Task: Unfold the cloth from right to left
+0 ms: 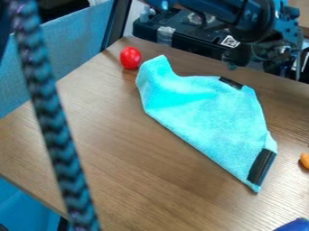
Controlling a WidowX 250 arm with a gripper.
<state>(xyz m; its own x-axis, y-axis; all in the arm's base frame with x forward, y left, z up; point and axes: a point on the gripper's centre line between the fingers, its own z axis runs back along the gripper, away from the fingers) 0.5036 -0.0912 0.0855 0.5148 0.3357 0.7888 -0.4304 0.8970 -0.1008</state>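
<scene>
The arm hangs in from the top right, and its gripper (260,57) is over the table's back edge, behind the cloth's upper right side and apart from it. A turquoise cloth (208,115) lies folded on the wooden table, slanting from a raised-looking corner at the upper left down to a point at the lower right. One black strip shows on its upper edge and a longer one at its lower right end.
A red ball-like object (130,57) sits beside the cloth's upper left corner. An orange object (305,160) is at the right edge, a blue one (293,225) at the bottom right. A braided cable (53,122) crosses the left side. Black equipment (181,36) stands behind the table (120,158).
</scene>
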